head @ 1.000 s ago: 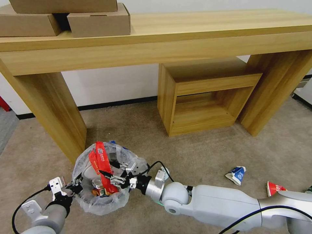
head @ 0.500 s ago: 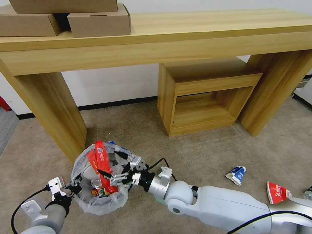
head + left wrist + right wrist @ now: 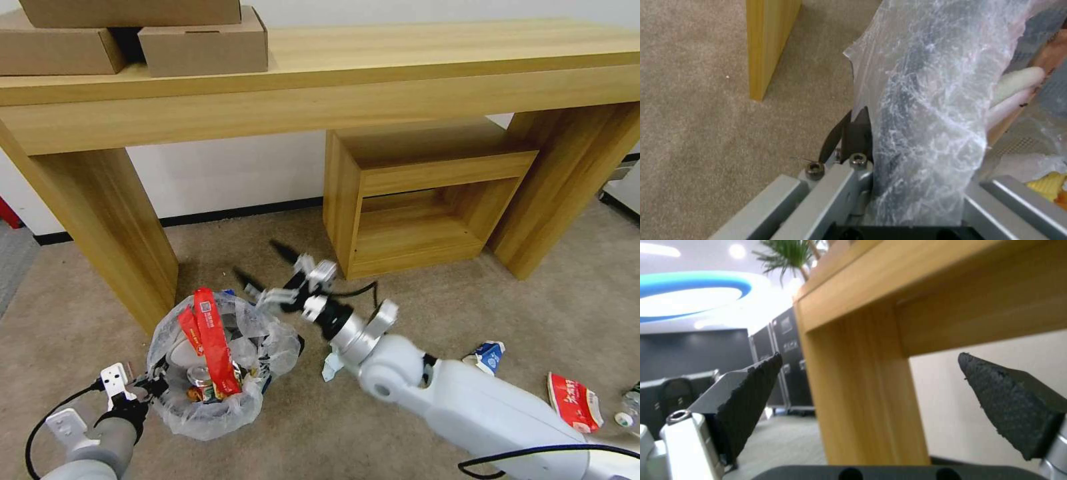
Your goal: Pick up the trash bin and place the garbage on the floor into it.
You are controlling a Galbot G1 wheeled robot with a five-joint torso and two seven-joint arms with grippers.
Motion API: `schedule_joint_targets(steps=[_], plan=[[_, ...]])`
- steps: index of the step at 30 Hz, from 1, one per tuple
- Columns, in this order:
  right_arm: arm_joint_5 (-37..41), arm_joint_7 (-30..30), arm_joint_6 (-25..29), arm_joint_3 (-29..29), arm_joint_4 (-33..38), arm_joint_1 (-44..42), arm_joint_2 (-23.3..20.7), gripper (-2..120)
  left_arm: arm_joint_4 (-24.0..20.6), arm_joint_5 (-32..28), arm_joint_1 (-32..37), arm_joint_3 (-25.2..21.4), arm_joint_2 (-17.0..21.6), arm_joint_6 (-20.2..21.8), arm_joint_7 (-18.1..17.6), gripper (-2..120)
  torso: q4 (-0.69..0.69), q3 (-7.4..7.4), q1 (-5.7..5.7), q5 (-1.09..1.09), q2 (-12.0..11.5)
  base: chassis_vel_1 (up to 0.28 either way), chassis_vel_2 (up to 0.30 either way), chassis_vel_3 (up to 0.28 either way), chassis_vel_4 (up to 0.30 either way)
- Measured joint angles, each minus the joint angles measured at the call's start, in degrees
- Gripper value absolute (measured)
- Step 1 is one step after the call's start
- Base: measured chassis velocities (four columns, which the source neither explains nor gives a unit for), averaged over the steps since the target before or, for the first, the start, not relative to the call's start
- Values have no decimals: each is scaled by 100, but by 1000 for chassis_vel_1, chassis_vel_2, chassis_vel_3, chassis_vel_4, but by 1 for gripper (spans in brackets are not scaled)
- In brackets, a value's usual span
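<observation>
Holding the trash bin (image 3: 210,373) by its bagged rim at seven o'clock, the left gripper (image 3: 155,385) stays clamped; a red wrapper (image 3: 212,339) sits inside. The right gripper (image 3: 263,271) hangs spread and empty above (mid-frame). Left on the floor (image 3: 400,320): blue-white carton (image 3: 485,359), red packet (image 3: 575,401), white scrap (image 3: 331,365), around four o'clock.

No writing anywhere is clear enough to read.

Bag-lined trash bin (image 3: 200,393) upright on carpet, red wrapper (image 3: 215,340) inside
</observation>
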Motion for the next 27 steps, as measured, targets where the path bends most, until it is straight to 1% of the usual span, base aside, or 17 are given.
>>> schedule_joint_targets(steps=[2,4,5,7,10,11,14,15,18,19,21,22,23,25,26,27], plan=[[57,-6,16,339,62,-115,-43,100,-5,-14,4,-18,15,4,-18,0,-1,0,0,0,0,0,0,0,0],[74,-6,20,433,75,-150,-48,100,-7,-19,8,-23,21,5,-28,0,-1,0,0,0,0,0,0,0,0],[110,-2,20,665,101,-229,-56,100,-9,-30,33,-37,33,7,-55,0,0,0,0,0,0,0,0,0,0],[122,3,19,741,113,-251,-55,100,-9,-31,42,-41,36,7,-59,0,0,0,0,0,0,0,0,0,0],[170,204,-98,1282,189,-459,-26,100,-19,-35,83,-77,53,8,-70,0,0,0,0,0,0,0,0,0,0],[170,204,-98,1282,189,-459,-26,100,-19,-35,83,-77,53,8,-70,0,0,0,0,0,0,0,0,0,0],[318,595,-352,1797,243,-822,-22,100,-35,-36,114,-89,55,6,-70,0,0,0,0,0,0,0,0,0,0],[318,595,-352,1797,243,-822,-22,100,-35,-36,114,-89,55,6,-70,0,0,0,0,0,0,0,0,0,0],[718,1242,-768,2072,141,-1158,5,100,-57,-33,125,-91,55,2,-70,0,-2,0,0,0,0,0,0,0,0],[718,1242,-768,2072,141,-1158,5,100,-57,-33,125,-91,55,2,-70,0,-2,0,0,0,0,0,0,0,0],[893,1731,-1021,2091,-33,-1233,70,100,-74,-31,134,-92,49,-2,-69,0,-1,0,0,0,0,0,0,0,0],[1038,2140,-1262,2074,-158,-1265,128,100,-80,-28,148,-96,41,-8,-68,0,0,0,0,0,0,0,0,0,0],[1038,2140,-1262,2074,-158,-1265,128,100,-80,-28,148,-96,41,-8,-68,0,0,0,0,0,0,0,0,0,0],[1286,2595,-1511,2003,-307,-1285,206,100,-92,-24,169,-109,31,-20,-66,0,0,0,0,0,0,0,0,0,0],[1391,2945,-1752,1931,-463,-1290,276,100,-99,-23,185,-126,27,-29,-59,0,0,0,0,0,0,0,0,0,0],[1391,2945,-1752,1931,-463,-1290,276,100,-99,-23,185,-126,27,-29,-59,0,0,0,0,0,0,0,0,0,0]])
